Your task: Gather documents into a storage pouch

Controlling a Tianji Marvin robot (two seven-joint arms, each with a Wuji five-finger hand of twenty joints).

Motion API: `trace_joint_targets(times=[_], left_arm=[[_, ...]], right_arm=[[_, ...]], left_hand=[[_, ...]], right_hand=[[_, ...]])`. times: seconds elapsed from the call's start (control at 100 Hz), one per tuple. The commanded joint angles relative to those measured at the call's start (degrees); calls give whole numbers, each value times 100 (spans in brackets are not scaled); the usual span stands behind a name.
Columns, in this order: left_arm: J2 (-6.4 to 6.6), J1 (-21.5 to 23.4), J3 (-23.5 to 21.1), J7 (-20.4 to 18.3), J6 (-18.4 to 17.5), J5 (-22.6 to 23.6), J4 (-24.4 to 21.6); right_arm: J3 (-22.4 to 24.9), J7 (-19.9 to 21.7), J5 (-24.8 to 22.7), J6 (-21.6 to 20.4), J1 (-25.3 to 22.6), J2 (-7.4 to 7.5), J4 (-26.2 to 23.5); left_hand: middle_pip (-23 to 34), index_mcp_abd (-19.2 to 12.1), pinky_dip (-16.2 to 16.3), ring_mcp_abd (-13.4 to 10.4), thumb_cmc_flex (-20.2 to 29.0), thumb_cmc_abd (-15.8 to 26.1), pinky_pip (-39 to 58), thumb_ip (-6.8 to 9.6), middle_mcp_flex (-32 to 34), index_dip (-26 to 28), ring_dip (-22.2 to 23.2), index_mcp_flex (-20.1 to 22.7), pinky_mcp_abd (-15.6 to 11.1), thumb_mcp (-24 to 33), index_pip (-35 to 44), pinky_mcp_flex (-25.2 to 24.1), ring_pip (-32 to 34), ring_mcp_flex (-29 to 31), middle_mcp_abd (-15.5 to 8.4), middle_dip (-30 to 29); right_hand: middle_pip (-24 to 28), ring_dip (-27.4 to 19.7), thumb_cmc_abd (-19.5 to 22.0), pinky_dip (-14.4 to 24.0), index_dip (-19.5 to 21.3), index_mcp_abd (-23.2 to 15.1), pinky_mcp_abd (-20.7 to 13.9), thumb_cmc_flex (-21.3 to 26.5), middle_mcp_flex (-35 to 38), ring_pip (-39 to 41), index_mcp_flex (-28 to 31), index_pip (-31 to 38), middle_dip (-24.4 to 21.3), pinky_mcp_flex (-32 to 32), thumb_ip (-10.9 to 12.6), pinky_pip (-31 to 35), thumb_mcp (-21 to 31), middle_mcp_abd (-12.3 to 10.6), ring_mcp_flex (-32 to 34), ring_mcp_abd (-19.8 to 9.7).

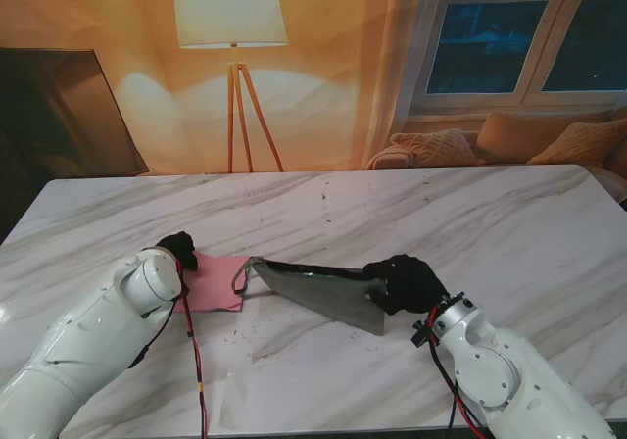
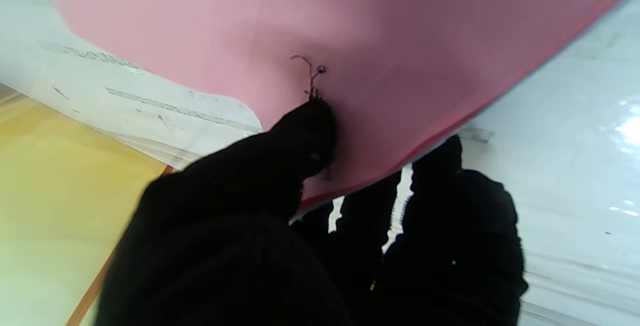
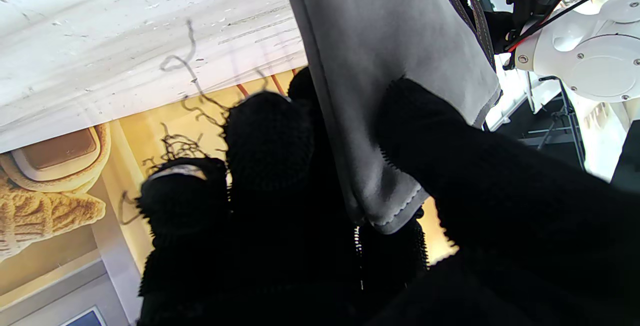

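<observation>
Pink document (image 1: 216, 284), one, pinched by left hand (image 1: 177, 250) fingers; grey pouch (image 1: 328, 293), one, gripped by right hand (image 1: 407, 282).

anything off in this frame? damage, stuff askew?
Loose threads fray from both black gloves: right hand shut on the grey pouch, left hand pinching the pink sheet. Pouch hangs tilted. Nothing spilled.

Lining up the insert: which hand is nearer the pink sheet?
Left. The left hand pinches the pink sheet at its edge; the right hand grips the grey pouch, apart from the sheet.
</observation>
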Motion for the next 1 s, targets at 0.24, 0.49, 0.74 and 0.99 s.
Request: trace_joint_targets(times=[0.24, 0.49, 0.74, 0.99], left_arm=[[61, 230, -236, -137, -177, 130, -454], [79, 678, -764, 120, -354, 271, -1076], [70, 1288, -1409, 471, -593, 374, -1903], [54, 1803, -1900, 738, -829, 432, -2619]], right_arm=[[-13, 80, -2, 27, -11, -11, -2], [-15, 99, 37, 40, -17, -14, -6], [-38, 120, 59, 37, -9, -14, -6], [-63, 138, 85, 64, -8, -16, -15]], left_hand=[[416, -405, -308, 621, 983, -30, 1498, 117, 993, 892, 329, -260, -477, -25, -162, 1749, 1593, 1265, -334, 419], [537, -622, -85, 643, 1182, 90, 1338, 151, 966, 660, 792, -212, -634, -174, -344, 1296, 1960, 1159, -595, 695], [488, -817, -2, 584, 1213, 105, 1100, 121, 1071, 626, 848, -66, -638, -183, -369, 1080, 1896, 1103, -730, 810], [451, -910, -4, 520, 1274, 220, 951, 84, 1074, 643, 843, 2, -632, -195, -370, 953, 1765, 1075, -827, 958]], right_hand=[[80, -12, 324, 0, 153, -270, -70, 266, 172, -57, 392, 321, 33, -21, 306, 69, 149, 149, -42, -267], [79, -14, 329, 1, 151, -283, -70, 264, 176, -56, 417, 305, 35, -21, 310, 69, 149, 138, -40, -265], [77, -15, 331, 2, 163, -300, -70, 286, 178, -56, 457, 302, 37, -21, 321, 68, 155, 141, -42, -265], [52, -23, 354, -2, 248, -439, -69, 390, 153, -78, 683, 288, 44, -31, 361, 58, 182, 114, -73, -275]])
